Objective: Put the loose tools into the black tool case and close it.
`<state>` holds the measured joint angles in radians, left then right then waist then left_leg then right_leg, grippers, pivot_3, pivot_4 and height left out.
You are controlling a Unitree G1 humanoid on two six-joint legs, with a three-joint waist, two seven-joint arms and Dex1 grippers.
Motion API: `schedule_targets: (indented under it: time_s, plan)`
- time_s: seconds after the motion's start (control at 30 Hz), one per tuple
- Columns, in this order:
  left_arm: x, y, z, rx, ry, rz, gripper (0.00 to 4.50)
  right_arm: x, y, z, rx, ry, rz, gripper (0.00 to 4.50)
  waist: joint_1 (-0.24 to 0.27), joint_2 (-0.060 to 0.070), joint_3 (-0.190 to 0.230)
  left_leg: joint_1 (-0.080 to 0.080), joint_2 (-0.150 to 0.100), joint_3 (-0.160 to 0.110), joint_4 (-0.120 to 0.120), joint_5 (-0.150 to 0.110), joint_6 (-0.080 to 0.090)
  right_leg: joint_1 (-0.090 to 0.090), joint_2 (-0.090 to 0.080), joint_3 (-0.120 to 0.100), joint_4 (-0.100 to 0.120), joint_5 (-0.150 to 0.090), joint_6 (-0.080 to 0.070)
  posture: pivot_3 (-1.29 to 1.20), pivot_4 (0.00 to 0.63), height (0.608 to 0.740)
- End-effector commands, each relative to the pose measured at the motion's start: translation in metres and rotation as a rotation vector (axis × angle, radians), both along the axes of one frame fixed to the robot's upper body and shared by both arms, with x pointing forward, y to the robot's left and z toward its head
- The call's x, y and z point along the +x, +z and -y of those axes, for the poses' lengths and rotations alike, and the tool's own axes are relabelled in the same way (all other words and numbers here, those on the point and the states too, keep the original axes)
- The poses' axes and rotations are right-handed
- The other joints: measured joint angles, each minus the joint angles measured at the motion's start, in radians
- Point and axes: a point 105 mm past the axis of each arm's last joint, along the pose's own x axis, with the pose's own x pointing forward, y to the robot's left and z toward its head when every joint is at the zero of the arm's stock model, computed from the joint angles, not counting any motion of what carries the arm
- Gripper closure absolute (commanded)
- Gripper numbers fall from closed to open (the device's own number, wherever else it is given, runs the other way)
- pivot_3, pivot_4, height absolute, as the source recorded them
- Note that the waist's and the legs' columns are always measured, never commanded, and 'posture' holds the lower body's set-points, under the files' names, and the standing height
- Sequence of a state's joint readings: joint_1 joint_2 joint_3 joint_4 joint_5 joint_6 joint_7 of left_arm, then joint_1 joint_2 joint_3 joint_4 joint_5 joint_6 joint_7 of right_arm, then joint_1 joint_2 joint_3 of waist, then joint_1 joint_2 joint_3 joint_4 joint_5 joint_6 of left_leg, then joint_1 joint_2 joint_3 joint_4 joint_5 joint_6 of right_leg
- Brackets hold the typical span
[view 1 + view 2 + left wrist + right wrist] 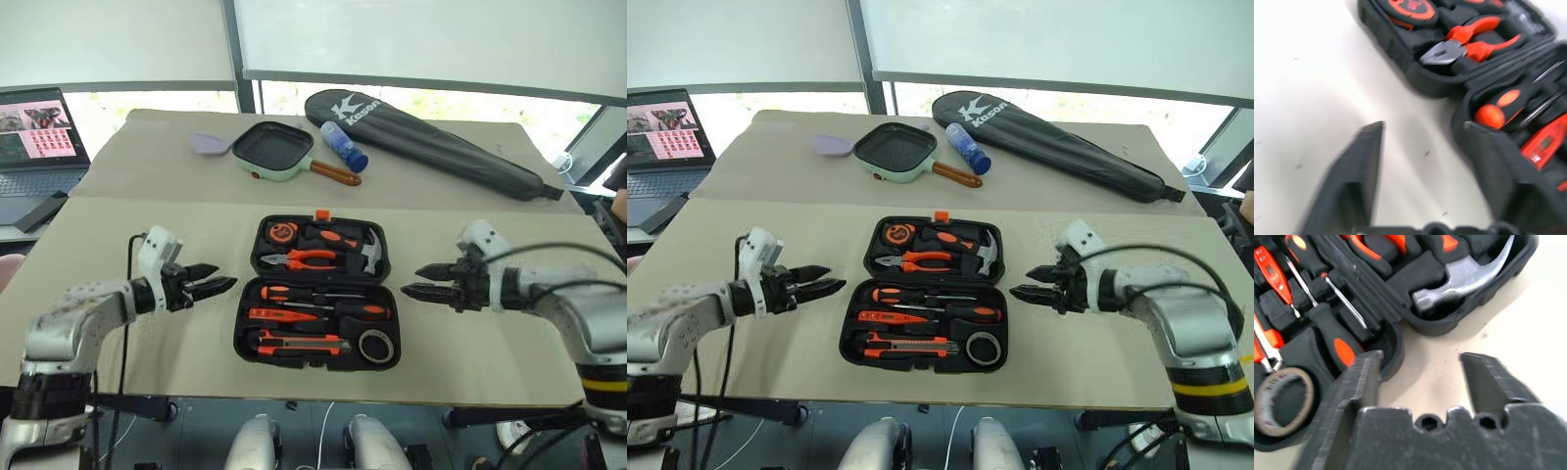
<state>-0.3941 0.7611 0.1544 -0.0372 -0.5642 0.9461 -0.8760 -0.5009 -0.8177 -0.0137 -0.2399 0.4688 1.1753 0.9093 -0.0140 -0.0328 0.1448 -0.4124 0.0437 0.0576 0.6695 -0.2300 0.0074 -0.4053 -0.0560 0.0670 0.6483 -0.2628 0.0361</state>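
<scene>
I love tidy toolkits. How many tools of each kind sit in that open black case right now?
Screwdrivers: 3
Utility knife: 1
Tape roll: 1
Pliers: 1
Hammer: 1
Measuring tape: 1
Total: 8

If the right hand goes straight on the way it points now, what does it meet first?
Probably the black tool case: the open right hand points at its near side edge, around the hinge line. Depth is unclear.
</scene>
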Motion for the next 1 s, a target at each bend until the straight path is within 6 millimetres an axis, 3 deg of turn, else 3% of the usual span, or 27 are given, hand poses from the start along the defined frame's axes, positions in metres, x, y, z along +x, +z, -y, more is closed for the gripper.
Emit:
schedule_targets:
  time_s: [0.03, 0.2, 0.3, 0.47, 0.53, 0.7, 0.8, 0.93, 0.97, 1.0]
  plan:
    - [0.025, 0.016, 0.0, 0.015, 0.1, -0.02, 0.0, 0.01, 0.018, -0.01, 0.092, -0.083, -0.097, 0.05, 0.0, -0.001, 0.0, 0.0, 0.0, 0.0, 0.0, 0.0, 0.0, 0.0, 0.0, 0.0, 0.0, 0.0, 0.0, 0.0, 0.15, 0.74]
    - [0.051, 0.016, 0.013, 0.031, 0.172, -0.066, 0.0, 0.044, 0.016, -0.018, 0.076, -0.234, -0.142, 0.05, 0.001, -0.001, 0.0, -0.006, -0.002, 0.0, -0.001, 0.0, 0.0, -0.005, -0.001, 0.0, -0.001, 0.0, 0.001, 0.0, 0.15, 0.74]
    - [0.056, 0.009, 0.02, 0.039, 0.171, -0.078, 0.0, 0.053, 0.008, -0.02, 0.04, -0.268, -0.149, 0.05, 0.001, -0.001, 0.0, -0.02, -0.004, 0.0, 0.001, 0.001, -0.001, -0.02, -0.002, 0.0, 0.003, 0.001, 0.001, 0.0, 0.15, 0.74]
    - [0.061, 0.001, 0.029, 0.038, 0.168, -0.088, 0.0, 0.061, -0.002, -0.022, 0.016, -0.295, -0.168, 0.05, 0.001, -0.001, 0.0, -0.021, -0.004, 0.001, 0.004, 0.001, -0.001, -0.021, -0.003, 0.0, 0.01, 0.001, 0.001, 0.0, 0.15, 0.74]
    - [0.062, -0.001, 0.028, 0.046, 0.179, -0.093, 0.0, 0.063, -0.008, -0.019, -0.014, -0.311, -0.174, 0.56, 0.0, -0.001, 0.0, -0.022, -0.004, 0.001, 0.005, 0.001, -0.001, -0.02, -0.003, 0.0, 0.01, 0.001, 0.001, 0.0, 0.15, 0.74]
    - [0.064, -0.003, 0.03, 0.022, 0.186, -0.102, 1.39, 0.063, -0.018, -0.014, -0.052, -0.351, -0.213, 1.96, -0.001, -0.001, 0.0, -0.021, -0.004, 0.001, 0.007, 0.001, -0.001, -0.02, -0.003, -0.001, 0.009, 0.001, 0.001, 0.0, 0.15, 0.74]
    - [0.063, -0.005, 0.031, 0.015, 0.186, -0.112, 2.64, 0.062, -0.021, -0.012, -0.045, -0.365, -0.235, 3.15, 0.001, -0.001, 0.0, -0.018, -0.004, 0.001, 0.008, 0.001, -0.001, -0.018, -0.003, -0.001, 0.01, 0.001, 0.001, 0.0, 0.15, 0.74]
    - [0.062, -0.007, 0.031, -0.016, 0.19, -0.13, 3.94, 0.061, -0.025, -0.009, -0.051, -0.372, -0.251, 4.43, 0.002, -0.001, 0.0, -0.016, -0.005, 0.0, 0.009, 0.002, 0.0, -0.016, -0.003, -0.001, 0.013, 0.001, 0.001, 0.0, 0.15, 0.74]
    - [0.062, -0.007, 0.031, -0.026, 0.193, -0.128, 4.32, 0.061, -0.025, -0.01, -0.043, -0.367, -0.247, 4.5, 0.002, -0.001, 0.0, -0.016, -0.005, 0.0, 0.009, 0.002, 0.0, -0.015, -0.003, -0.001, 0.013, 0.001, 0.001, 0.0, 0.15, 0.74]
    - [0.063, -0.005, 0.032, -0.047, 0.193, -0.11, 4.41, 0.064, -0.021, -0.016, -0.01, -0.344, -0.21, 4.5, 0.002, -0.001, 0.0, -0.015, -0.006, 0.0, 0.009, 0.002, 0.0, -0.015, -0.004, -0.001, 0.014, 0.001, 0.001, 0.0, 0.15, 0.74]
